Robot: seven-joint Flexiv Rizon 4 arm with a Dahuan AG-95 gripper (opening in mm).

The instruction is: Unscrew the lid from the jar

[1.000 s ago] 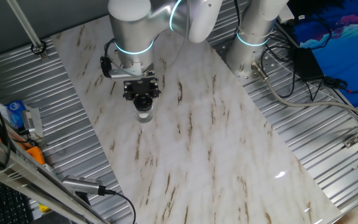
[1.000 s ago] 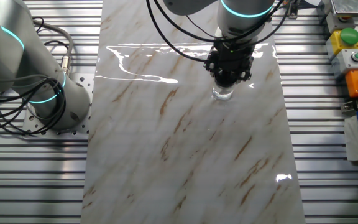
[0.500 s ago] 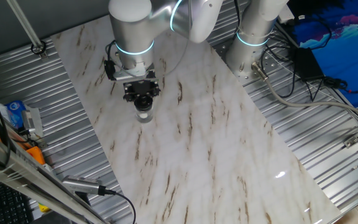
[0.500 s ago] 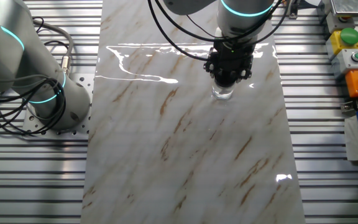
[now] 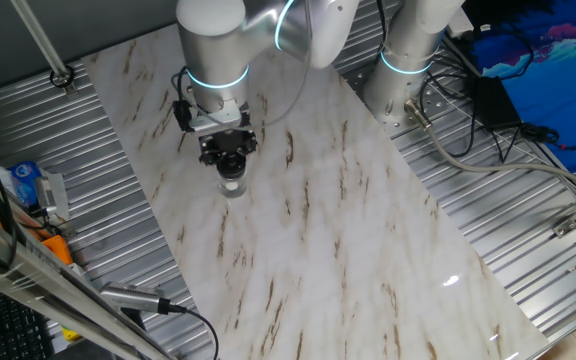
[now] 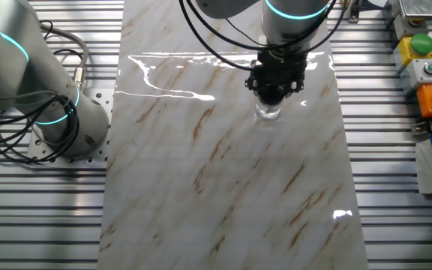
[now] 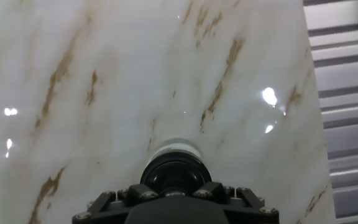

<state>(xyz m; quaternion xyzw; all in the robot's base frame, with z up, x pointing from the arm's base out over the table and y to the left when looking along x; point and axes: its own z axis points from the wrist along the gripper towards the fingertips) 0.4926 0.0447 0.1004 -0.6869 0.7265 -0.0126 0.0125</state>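
Observation:
A tiny clear jar point(image 5: 232, 185) stands upright on the marble table point(image 5: 328, 230), also seen as the jar point(image 6: 268, 114) in the other fixed view. My gripper point(image 5: 230, 164) comes straight down onto its top, the gripper point(image 6: 271, 97) covering the cap from above. In the hand view the round black lid point(image 7: 176, 172) sits directly in front of the gripper point(image 7: 176, 188), with the whitish jar point(image 7: 174, 149) body showing beyond it. The fingers close tight against the lid's sides.
A second arm's base point(image 5: 406, 62) stands at the table's far edge, seen as the base point(image 6: 60, 112) with cables in the other view. A button box point(image 6: 423, 54) and a blue packet point(image 5: 28, 181) lie on the ribbed metal beside the marble.
My wrist has turned a little about its vertical axis over the jar; the small box on its side has swung round. The jar stays where it was.

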